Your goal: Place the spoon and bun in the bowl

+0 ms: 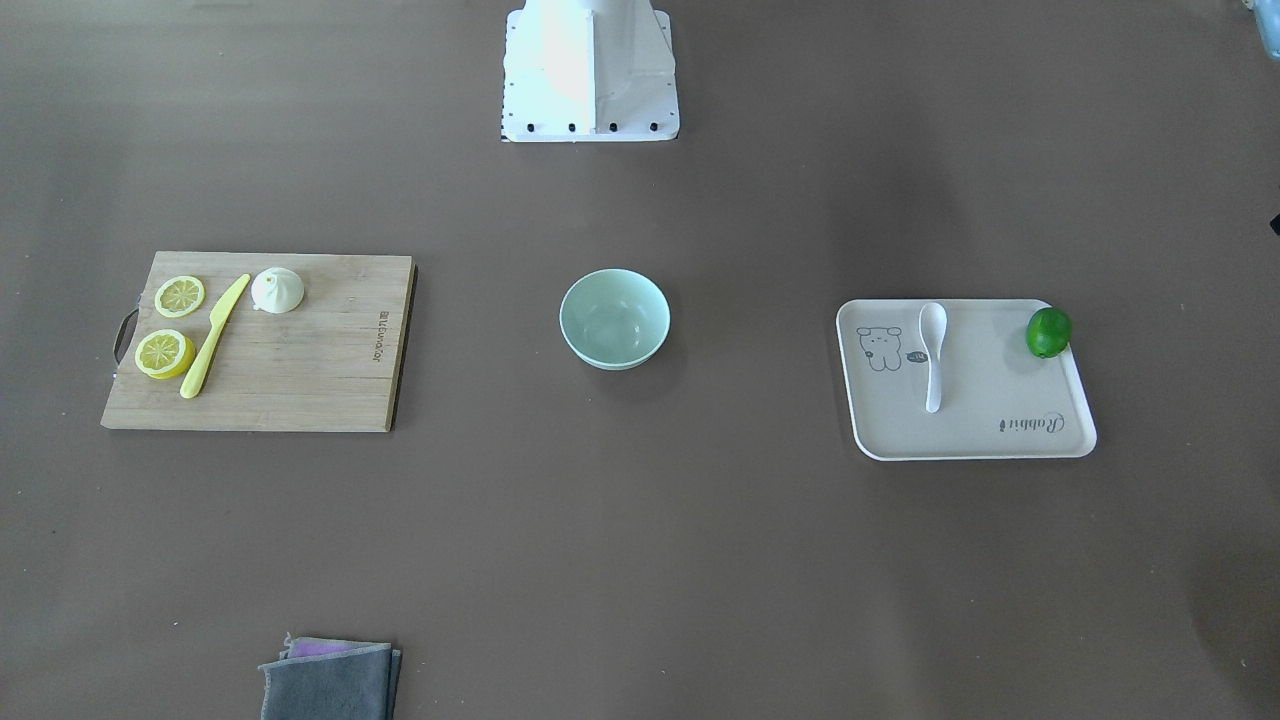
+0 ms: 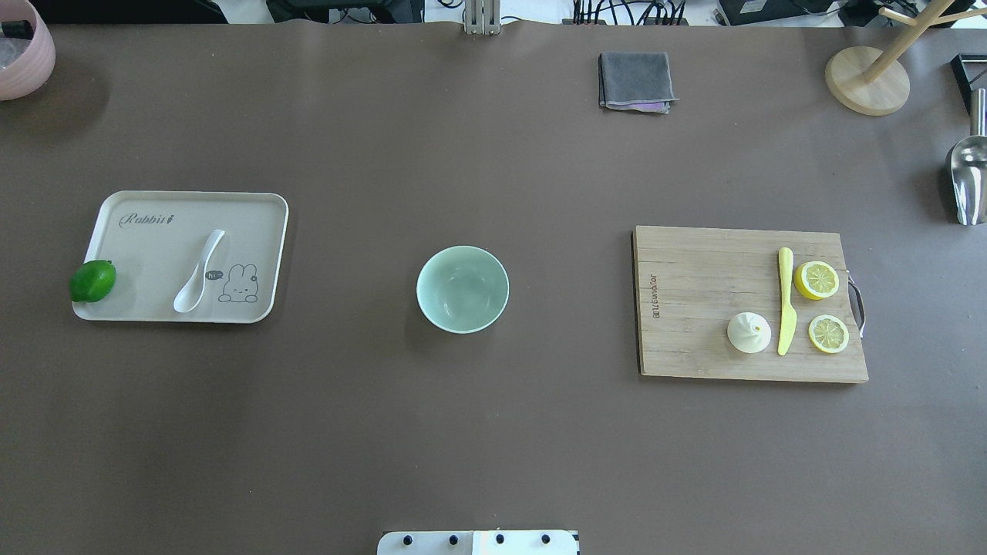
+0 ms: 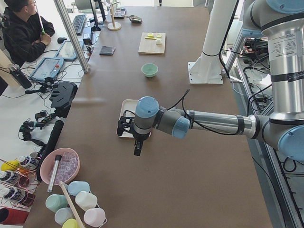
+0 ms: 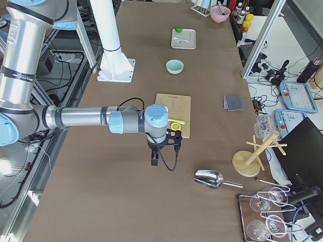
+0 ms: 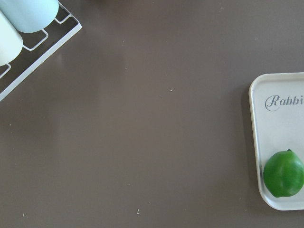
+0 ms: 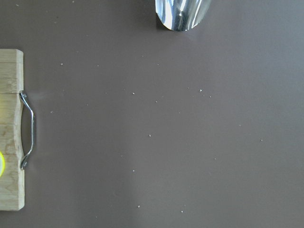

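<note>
The white spoon [image 1: 932, 350] lies on the beige tray [image 1: 970, 425] on my left side, also seen in the overhead view [image 2: 197, 274]. The white pleated bun [image 1: 277, 290] sits on the wooden cutting board [image 1: 300, 380] on my right side. The mint-green bowl [image 1: 614, 318] stands empty at the table's middle. My left gripper [image 3: 137, 151] hangs over the table just outside the tray's outer end. My right gripper [image 4: 154, 160] hangs just beyond the board's outer end. Both show only in the side views, so I cannot tell whether they are open or shut.
A green lime [image 2: 92, 280] sits on the tray's outer end. A yellow-green knife [image 2: 786, 301] and two lemon slices [image 2: 817, 280] lie on the board. A folded grey cloth [image 2: 634, 81], a wooden stand [image 2: 867, 77], a metal scoop [image 2: 968, 173] and a pink bowl [image 2: 23, 46] line the far edge and ends.
</note>
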Available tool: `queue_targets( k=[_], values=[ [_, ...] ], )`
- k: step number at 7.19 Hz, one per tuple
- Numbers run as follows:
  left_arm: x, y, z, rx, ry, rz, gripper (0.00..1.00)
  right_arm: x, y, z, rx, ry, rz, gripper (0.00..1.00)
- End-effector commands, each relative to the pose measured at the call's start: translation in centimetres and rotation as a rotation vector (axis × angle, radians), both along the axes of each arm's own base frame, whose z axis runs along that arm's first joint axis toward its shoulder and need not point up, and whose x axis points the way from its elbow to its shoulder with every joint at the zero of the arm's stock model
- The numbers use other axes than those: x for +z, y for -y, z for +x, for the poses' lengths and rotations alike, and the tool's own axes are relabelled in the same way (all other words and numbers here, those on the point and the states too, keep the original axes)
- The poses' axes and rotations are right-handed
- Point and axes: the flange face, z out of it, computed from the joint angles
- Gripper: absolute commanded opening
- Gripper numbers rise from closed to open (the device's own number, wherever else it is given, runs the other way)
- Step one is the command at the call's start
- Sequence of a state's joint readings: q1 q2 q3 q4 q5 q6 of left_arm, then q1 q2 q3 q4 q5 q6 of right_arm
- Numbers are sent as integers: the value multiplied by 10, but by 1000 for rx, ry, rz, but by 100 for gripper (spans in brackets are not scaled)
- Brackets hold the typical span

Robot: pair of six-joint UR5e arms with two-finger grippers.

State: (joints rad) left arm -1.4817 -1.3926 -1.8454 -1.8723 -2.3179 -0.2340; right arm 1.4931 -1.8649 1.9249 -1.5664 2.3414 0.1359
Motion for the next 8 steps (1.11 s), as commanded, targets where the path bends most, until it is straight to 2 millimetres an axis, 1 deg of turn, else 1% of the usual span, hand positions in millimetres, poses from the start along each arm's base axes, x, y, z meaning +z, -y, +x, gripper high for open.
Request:
queue_targets(
  k=[1,2,3,4,5,6,7,8],
  values=[
    [-42,20,18,36,-24,162,98,-15,11,-4,-4,46,34,100],
    [-51,26,40,73,-62,151,98,-38,35,-7,-6,51,106,100],
    [-75,43,71,83,-101,136,98,-55,52,-14,-20,57,135,100],
    [-92,52,109,142,-110,159,98,-54,52,-26,-45,79,127,100],
    [-98,57,137,149,-106,137,98,-52,53,-35,-64,101,124,100],
    [-124,67,168,82,-130,83,98,-56,53,-36,-63,109,128,100],
    [-137,69,205,67,-106,93,98,-66,58,-39,-32,147,99,100],
    [-130,66,245,100,-68,102,98,-80,68,-53,-36,156,101,100]
  ],
)
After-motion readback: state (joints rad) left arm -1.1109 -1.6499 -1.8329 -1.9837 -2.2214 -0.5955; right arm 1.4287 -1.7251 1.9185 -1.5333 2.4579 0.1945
